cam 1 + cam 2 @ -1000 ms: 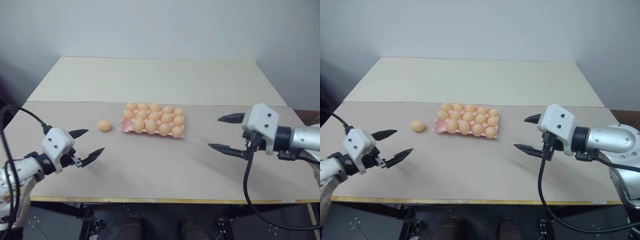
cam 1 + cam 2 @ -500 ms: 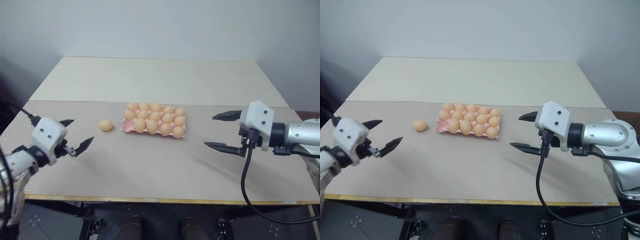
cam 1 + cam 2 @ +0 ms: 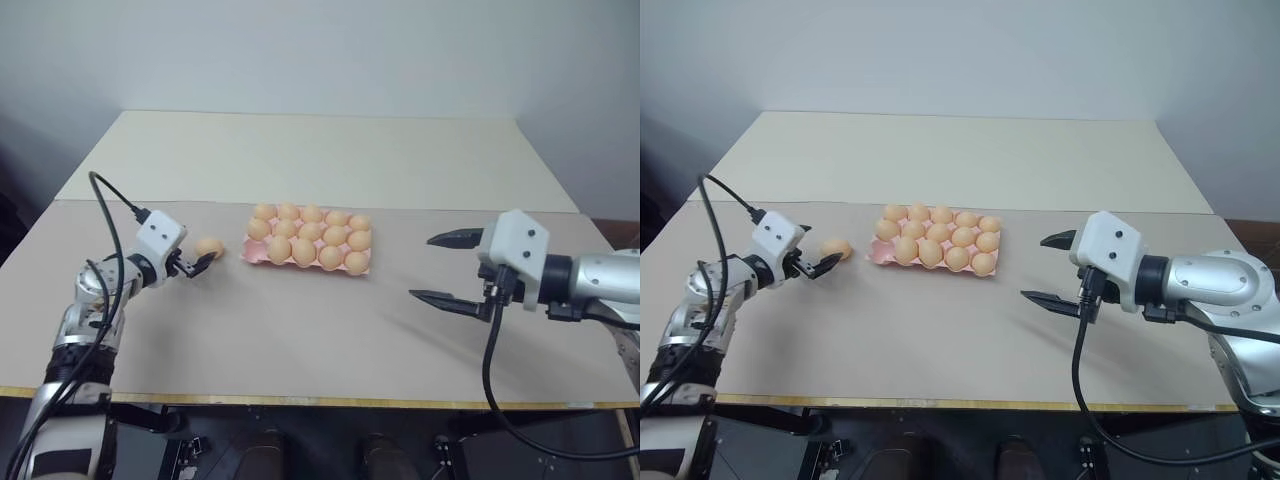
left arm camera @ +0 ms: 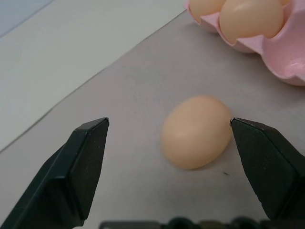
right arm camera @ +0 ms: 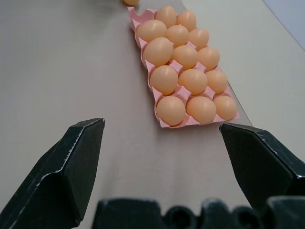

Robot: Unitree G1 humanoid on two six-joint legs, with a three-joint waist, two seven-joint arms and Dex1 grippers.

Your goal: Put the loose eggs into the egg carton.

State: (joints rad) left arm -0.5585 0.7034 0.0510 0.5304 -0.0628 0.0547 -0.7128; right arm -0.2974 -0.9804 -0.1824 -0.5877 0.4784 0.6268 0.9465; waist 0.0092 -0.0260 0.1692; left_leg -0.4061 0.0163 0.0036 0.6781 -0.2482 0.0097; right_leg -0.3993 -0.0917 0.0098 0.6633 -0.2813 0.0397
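Left wrist view: spread left end effector brackets the loose egg on the table; smooth, fragile, likely light, so pinch its middle gently.

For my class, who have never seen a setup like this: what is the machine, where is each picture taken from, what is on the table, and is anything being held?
This is a humanoid robot with two arms, each ending in a two-fingered black end effector. Two pictures come from cameras in its head, looking down over the table. The other two come from cameras on its wrists, looking out between the fingers. On the table sits a pink egg carton with eggs in its cups, and beside it one loose egg. The left end effector is open with its fingers either side of that egg, one tip right against it, not closed on it. The right end effector is open above the table, holding nothing.
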